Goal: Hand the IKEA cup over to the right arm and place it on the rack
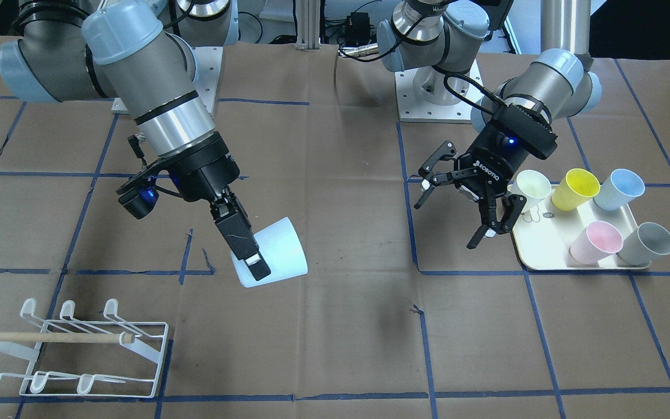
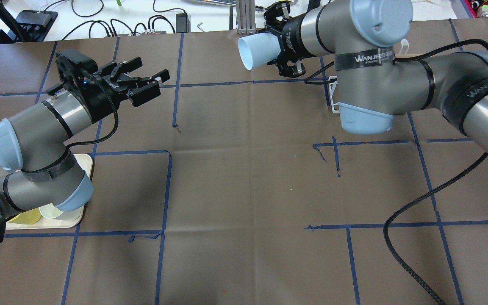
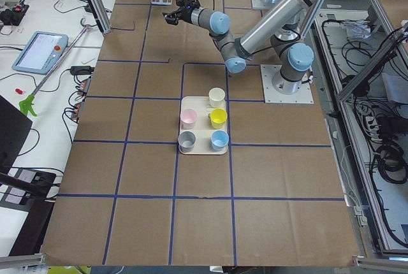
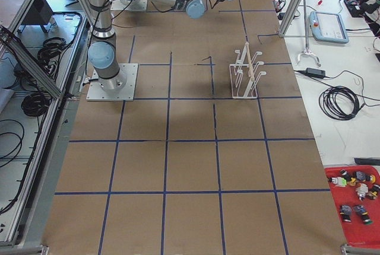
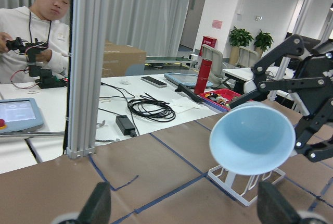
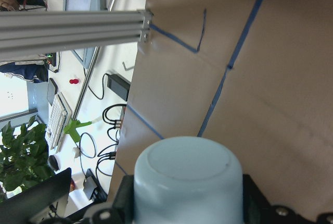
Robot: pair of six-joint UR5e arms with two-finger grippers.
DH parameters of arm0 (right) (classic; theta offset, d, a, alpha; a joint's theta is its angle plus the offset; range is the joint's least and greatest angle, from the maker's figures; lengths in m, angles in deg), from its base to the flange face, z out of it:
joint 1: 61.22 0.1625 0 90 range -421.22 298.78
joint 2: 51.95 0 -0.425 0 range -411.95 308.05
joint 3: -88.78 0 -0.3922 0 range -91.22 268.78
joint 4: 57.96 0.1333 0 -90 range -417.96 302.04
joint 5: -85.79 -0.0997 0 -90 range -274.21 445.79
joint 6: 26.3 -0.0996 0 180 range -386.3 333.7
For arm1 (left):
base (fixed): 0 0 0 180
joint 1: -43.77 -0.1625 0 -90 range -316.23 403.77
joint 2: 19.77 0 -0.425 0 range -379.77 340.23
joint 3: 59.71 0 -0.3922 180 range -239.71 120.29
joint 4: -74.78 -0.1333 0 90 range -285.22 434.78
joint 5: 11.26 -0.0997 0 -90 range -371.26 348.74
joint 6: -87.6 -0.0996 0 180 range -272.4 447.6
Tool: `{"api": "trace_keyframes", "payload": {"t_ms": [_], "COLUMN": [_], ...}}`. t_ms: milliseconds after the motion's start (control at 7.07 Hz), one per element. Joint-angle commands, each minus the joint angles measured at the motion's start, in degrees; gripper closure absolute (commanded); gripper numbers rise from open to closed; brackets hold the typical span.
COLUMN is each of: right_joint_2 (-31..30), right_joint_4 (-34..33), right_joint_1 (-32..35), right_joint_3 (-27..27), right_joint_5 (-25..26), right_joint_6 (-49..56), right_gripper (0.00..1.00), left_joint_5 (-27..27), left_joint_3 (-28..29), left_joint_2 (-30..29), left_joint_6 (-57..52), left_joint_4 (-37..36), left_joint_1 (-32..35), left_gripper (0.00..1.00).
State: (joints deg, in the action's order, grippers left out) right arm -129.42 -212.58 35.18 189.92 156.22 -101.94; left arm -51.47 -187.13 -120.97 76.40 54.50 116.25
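Note:
A pale blue IKEA cup (image 1: pixel 277 250) hangs tilted above the table's middle, its mouth turned toward my left arm. The right arm's gripper (image 1: pixel 256 265) is shut on the cup near its base. In the overhead view the cup (image 2: pixel 254 51) sticks out of the right gripper (image 2: pixel 282 42). My left gripper (image 1: pixel 451 221) stands open and empty, well apart from the cup. Its wrist view looks straight into the cup's mouth (image 5: pixel 252 138). The white wire rack (image 1: pixel 73 349) with its wooden dowel stands near the table's far edge on my right side.
A cream tray (image 1: pixel 544 247) beside my left gripper carries white, yellow, blue, pink and grey cups. An aluminium post (image 5: pixel 86 62) rises at the table's far edge. Behind it a person (image 5: pixel 31 31) sits at a white bench with cables.

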Motion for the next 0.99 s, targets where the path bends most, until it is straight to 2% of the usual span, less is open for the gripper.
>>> {"api": "trace_keyframes", "payload": {"t_ms": [0,141,424,566,707,848], "right_joint_2": [0.2,0.8,6.0,8.4,10.4,12.4], "right_joint_4": [-0.4,-0.8,-8.7,-14.1,-17.2,-18.4], "right_joint_1": [-5.1,-8.3,-11.0,-11.3,-12.6,-14.6], "right_joint_3": [-0.9,-1.9,-5.3,-6.5,-8.2,-9.9], "right_joint_5": [4.4,5.1,8.4,9.1,9.1,9.1], "right_joint_6": [20.1,32.8,52.8,60.8,68.2,75.7], "right_gripper": [0.90,0.90,0.90,0.89,0.89,0.90], "left_joint_5": [-19.2,-22.7,-39.1,-45.9,-50.7,-50.9], "left_joint_3": [5.3,10.3,22.2,27.4,31.0,32.1], "left_joint_2": [0.1,0.1,0.1,0.6,1.7,4.1], "left_joint_6": [1.0,2.6,4.4,10.0,11.5,11.8], "left_joint_4": [9.3,18.3,39.9,53.2,65.2,78.2], "left_joint_1": [1.3,3.6,10.2,14.2,16.7,17.2], "left_gripper": [0.01,0.00,0.00,0.00,0.00,0.00]}}
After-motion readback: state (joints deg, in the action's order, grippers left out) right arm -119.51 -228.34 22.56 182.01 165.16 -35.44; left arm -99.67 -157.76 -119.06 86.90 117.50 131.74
